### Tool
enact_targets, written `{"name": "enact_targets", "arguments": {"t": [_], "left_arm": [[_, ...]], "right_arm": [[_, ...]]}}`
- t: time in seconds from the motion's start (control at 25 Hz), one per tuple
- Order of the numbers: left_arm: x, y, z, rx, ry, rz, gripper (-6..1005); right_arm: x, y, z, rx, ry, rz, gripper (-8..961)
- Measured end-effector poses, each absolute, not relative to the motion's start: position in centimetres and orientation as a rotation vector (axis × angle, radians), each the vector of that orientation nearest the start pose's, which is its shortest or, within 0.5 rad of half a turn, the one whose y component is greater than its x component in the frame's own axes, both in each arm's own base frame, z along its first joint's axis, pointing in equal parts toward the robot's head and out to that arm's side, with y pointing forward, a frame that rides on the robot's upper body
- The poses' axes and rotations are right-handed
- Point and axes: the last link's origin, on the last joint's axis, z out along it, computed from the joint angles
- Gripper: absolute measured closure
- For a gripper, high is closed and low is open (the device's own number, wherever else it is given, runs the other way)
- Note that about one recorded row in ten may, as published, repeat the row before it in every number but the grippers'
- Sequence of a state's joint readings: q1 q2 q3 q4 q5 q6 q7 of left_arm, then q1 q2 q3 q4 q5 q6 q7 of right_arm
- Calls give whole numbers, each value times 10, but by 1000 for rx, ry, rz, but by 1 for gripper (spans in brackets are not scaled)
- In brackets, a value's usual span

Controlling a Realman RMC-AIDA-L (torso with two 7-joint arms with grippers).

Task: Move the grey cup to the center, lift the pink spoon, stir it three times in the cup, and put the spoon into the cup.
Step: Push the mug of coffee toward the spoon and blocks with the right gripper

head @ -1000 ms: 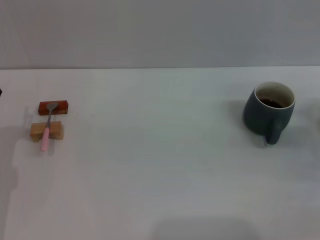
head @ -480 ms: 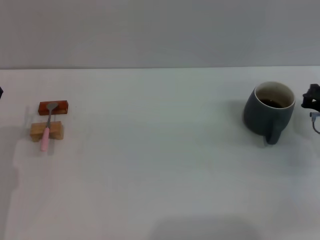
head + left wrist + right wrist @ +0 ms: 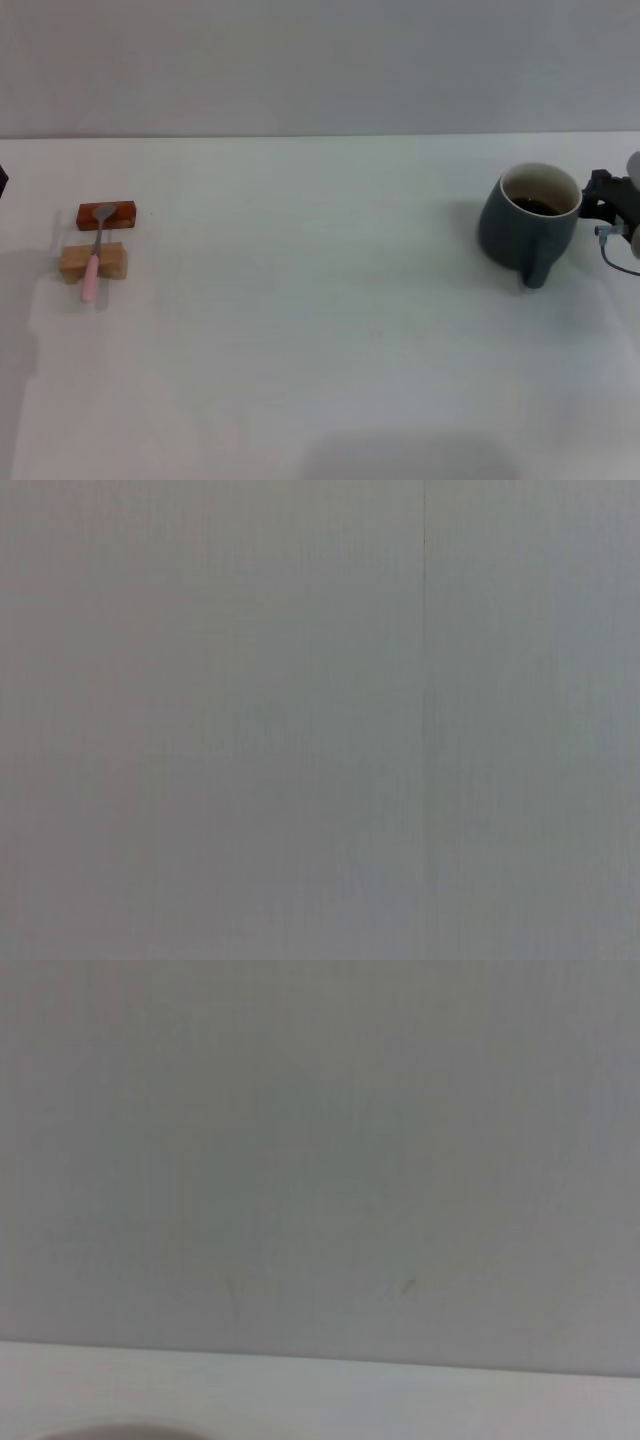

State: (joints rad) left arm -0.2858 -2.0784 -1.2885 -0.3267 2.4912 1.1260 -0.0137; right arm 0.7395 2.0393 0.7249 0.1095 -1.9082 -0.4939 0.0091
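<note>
The grey cup [image 3: 526, 222] stands at the right of the white table, its handle turned toward the front. My right gripper [image 3: 603, 196] reaches in from the right edge and sits against the cup's right side, near the rim. The pink spoon [image 3: 94, 256] lies at the far left. Its metal bowl rests on a red-brown block [image 3: 120, 214] and its pink handle crosses a tan wooden block [image 3: 112, 262]. A dark sliver of my left gripper [image 3: 2, 181] shows at the left edge, well away from the spoon.
The white table [image 3: 320, 330] stretches wide between the spoon and the cup. A grey wall runs behind its far edge. Both wrist views show little but that wall.
My right gripper has come in from the right edge and met the cup. The cup has slid a little to the left. The spoon and blocks have not moved.
</note>
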Motion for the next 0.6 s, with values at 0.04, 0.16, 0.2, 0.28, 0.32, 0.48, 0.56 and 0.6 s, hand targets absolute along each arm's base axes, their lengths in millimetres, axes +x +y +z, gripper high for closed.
{"name": "enact_targets", "arguments": {"t": [0.04,0.16,0.2,0.28,0.32,0.48,0.56,0.6], "left_arm": [[-357,314,28,-1314,-553,-624,165],[-357,314,28,-1314,-552,-625,165],[-357,314,28,-1314,-552,-625,165],[-357,314,28,-1314,-552,-626,166],[-357,315,28,-1314,-551,-626,166],[-357,315,28,-1315,-550,-627,166],[-357,315,29,-1314,-550,-626,166],[-357,315,29,-1314,-550,-626,166]], "right_arm": [[327,418,-28,-1687,825,246,956],[317,421,-36,-1718,818,254,956],[317,421,-36,-1718,818,254,956],[310,422,-42,-1740,812,257,956],[306,424,-45,-1752,808,258,956],[291,427,-56,-1801,789,271,955],[279,429,-64,-1835,777,289,955],[276,429,-66,-1843,775,292,955]]}}
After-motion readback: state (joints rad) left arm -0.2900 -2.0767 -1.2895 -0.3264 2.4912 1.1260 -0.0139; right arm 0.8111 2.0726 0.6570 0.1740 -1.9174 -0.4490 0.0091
